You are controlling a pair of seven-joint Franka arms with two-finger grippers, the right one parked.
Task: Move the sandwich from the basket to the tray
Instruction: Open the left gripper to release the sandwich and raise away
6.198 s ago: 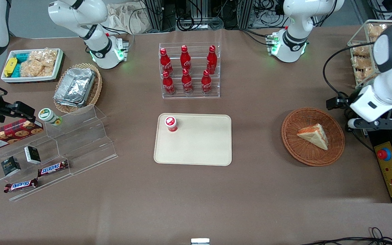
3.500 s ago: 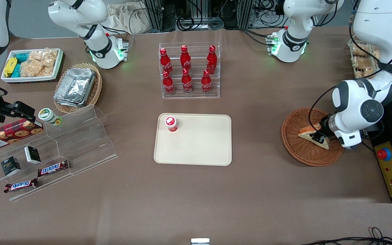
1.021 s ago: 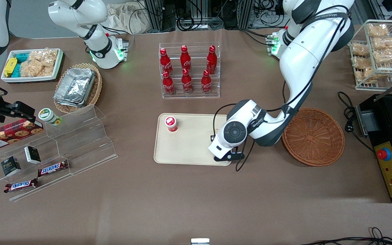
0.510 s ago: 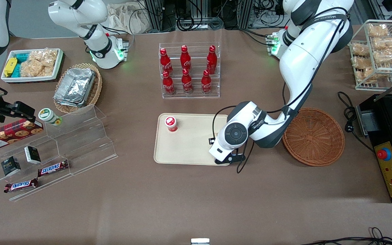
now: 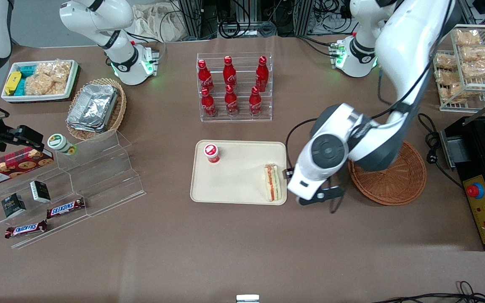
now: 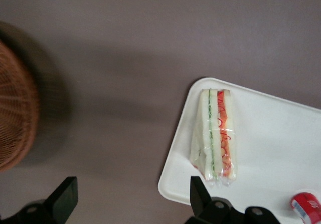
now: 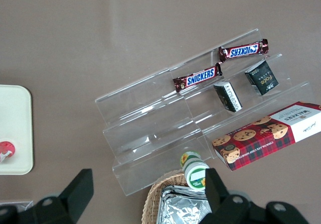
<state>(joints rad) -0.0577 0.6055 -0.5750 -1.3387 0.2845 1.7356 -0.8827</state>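
The sandwich (image 5: 272,182) lies on the beige tray (image 5: 234,181), at the tray's end nearest the basket, with its red and green cut edge facing up. It also shows in the left wrist view (image 6: 215,133), wrapped in clear film, on the tray (image 6: 281,128). The reddish-brown basket (image 5: 398,185) holds nothing that shows and is partly covered by the arm; its rim shows in the left wrist view (image 6: 15,108). My left gripper (image 6: 131,198) is open and empty, raised above the bare table between tray and basket. Its wrist (image 5: 324,153) hides the fingers in the front view.
A red-capped cup (image 5: 211,152) stands on the tray's corner toward the parked arm. A clear rack of red bottles (image 5: 234,88) stands farther from the camera than the tray. A wire rack of bagged snacks (image 5: 472,63) and a black control box (image 5: 484,214) stand at the working arm's end.
The gripper has let go of the sandwich, which now lies in view on the tray. The arm has risen and drawn back toward the basket.
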